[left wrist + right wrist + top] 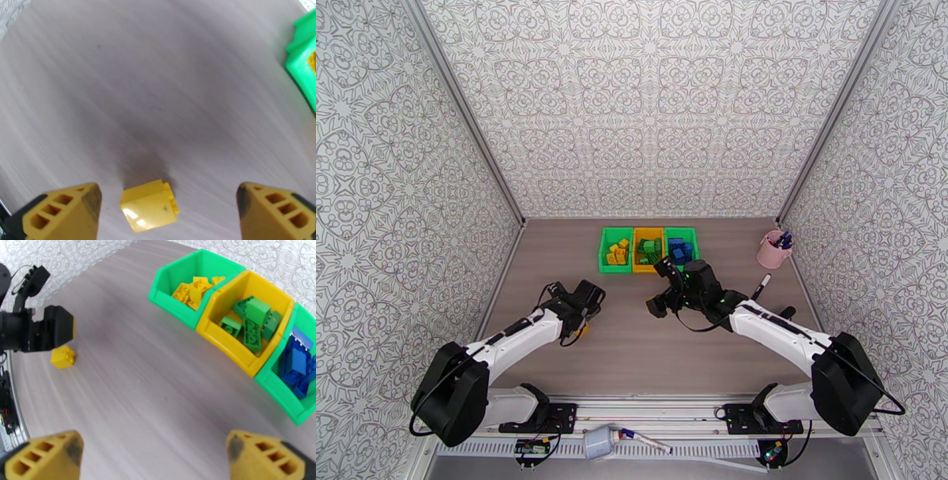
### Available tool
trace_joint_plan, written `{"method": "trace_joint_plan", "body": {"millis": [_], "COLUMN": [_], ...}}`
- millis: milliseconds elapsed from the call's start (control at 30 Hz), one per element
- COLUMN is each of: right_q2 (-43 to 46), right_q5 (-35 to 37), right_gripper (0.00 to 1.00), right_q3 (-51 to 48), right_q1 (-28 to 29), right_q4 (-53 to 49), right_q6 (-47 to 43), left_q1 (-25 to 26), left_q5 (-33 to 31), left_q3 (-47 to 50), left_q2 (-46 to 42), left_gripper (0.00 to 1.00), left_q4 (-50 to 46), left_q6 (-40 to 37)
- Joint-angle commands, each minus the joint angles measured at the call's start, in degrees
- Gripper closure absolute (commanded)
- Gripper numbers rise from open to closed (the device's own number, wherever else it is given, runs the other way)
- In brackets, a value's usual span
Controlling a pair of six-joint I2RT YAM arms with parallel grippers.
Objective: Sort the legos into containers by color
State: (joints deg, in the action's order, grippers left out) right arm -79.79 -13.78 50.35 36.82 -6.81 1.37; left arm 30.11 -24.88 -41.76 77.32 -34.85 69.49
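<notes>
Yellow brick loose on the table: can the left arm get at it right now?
Likely yes. The left gripper is open, and the yellow brick lies between its jaws in the left wrist view, with only bare table around it.

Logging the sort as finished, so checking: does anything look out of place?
One yellow lego lies alone on the table, under the open left claw, while the other yellow legos sit in the left green container.
</notes>
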Motion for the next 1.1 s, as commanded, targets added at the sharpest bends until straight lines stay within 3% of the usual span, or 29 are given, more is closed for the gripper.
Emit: {"method": "trace_joint_plan", "body": {"millis": [0,333,600,767,900,1067], "right_q2": [-0.5,-0.5,0.2,1.0,1.9,2.7], "right_q5": [0.5,0.8,1.1,1.3,1.5,2.3], "right_gripper": [0.00,0.00,0.00,0.00,0.00,0.00], "right_q3": [1.2,0.7,0.3,0.0,-0.4,-0.8], "right_q1": [0.4,0.4,0.4,0.4,0.4,0.4], "right_q4": [0.0,-0.1,-0.3,-0.3,0.0,0.1], "right_q6": [-1.2,-1.4,-1.3,-1.2,-1.0,-1.0], "left_q1": [-0.2,-0.2,0.0,0.1,-0.1,-0.5], "left_q5": [2.3,4.6,4.0,3.1,3.4,3.4], "left_q3": [1.0,1.9,1.5,1.3,1.1,-2.0], "left_q2": [2.2,7.5,7.0,4.9,2.0,-0.1], "left_gripper": [0.09,0.20,0.54,0.63,0.70,0.71], "left_q4": [0.2,2.3,1.2,0.3,1.7,4.3], "left_q6": [4.7,6.4,6.7,5.9,1.6,-7.3]}}
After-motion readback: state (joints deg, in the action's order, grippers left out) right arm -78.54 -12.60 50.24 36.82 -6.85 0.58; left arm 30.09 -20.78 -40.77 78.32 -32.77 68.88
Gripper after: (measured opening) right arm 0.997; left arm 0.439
